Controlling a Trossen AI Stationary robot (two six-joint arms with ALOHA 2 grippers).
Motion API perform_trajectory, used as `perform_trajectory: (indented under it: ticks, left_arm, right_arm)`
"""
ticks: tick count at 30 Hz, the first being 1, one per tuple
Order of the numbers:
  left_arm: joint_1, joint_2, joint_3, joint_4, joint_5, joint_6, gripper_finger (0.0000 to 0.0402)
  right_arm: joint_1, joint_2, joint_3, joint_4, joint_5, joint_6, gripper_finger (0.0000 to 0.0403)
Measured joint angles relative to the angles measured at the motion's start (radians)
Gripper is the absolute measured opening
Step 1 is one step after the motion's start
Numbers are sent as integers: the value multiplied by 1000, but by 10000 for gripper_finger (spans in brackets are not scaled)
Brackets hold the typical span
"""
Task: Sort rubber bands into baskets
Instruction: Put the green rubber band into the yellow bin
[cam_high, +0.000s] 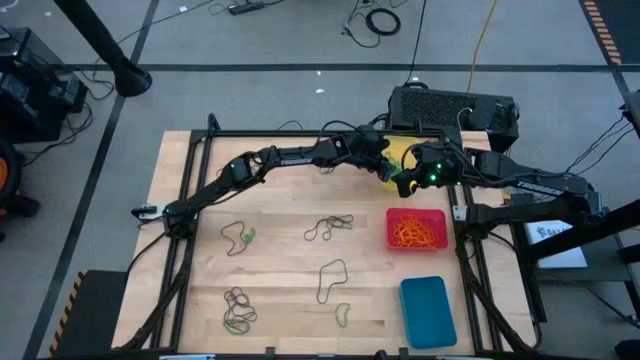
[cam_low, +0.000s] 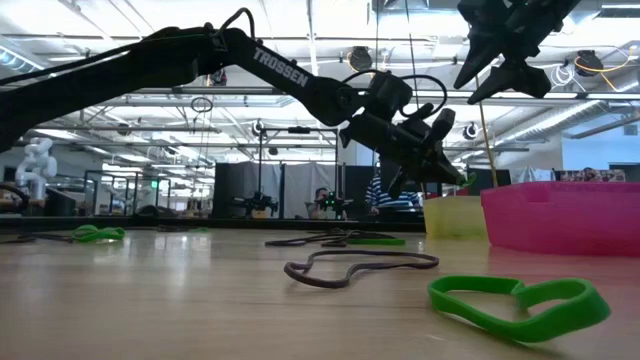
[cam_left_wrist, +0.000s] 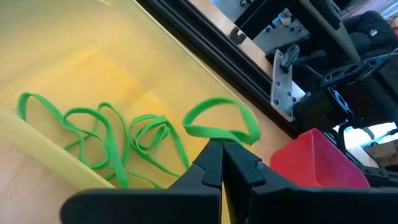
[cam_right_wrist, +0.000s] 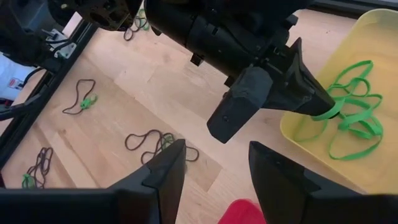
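My left gripper (cam_left_wrist: 222, 163) is shut on a green rubber band (cam_left_wrist: 219, 122) over the yellow basket (cam_left_wrist: 74, 56), which holds several green bands (cam_left_wrist: 106, 140). It also shows in the right wrist view (cam_right_wrist: 323, 107) and the low view (cam_low: 445, 172). My right gripper (cam_right_wrist: 214, 177) is open and empty, raised just right of the yellow basket (cam_high: 413, 182), above the table (cam_low: 500, 70). The red basket (cam_high: 392, 228) holds orange bands (cam_high: 418, 232). The blue basket (cam_high: 428, 312) stands near the front right. Dark and green bands (cam_high: 330, 228) lie loose on the table. My left gripper pinches the green band at one spot of its loop (cam_left_wrist: 217, 138) between its two fingertips. The fingers slant down from the table's left side. The rest of the loop stands out beyond the fingertips over the yellow basket's inside.
Loose bands lie at the left (cam_high: 238, 237), the middle (cam_high: 332, 278), the near left (cam_high: 238, 308) and the near middle (cam_high: 343, 316). A black box (cam_high: 452, 108) stands behind the table. A black frame (cam_high: 215, 135) runs along the table's edges.
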Motion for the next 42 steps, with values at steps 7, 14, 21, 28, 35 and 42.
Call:
perform_trajectory:
  ticks: [7, 14, 21, 28, 35, 42]
  left_arm:
    - [0, 0, 0, -1, 1, 0, 34]
    - [0, 0, 0, -11, 74, 0, 88]
    - [2, 0, 0, -60, 90, 0, 123]
    - [38, -7, 15, -90, 143, -3, 126]
    - [78, -82, 23, -181, 214, 5, 125]
    - [88, -201, 23, -592, 196, 234, 125]
  right_arm:
    - [2, 0, 0, 0, 5, -8, 169]
    - [2, 0, 0, 1, 9, -13, 169]
    - [2, 0, 0, 2, 37, -24, 169]
    - [2, 0, 0, 2, 38, -24, 169]
    - [2, 0, 0, 19, 34, -26, 169]
    - [14, 1, 0, 35, 32, -56, 169]
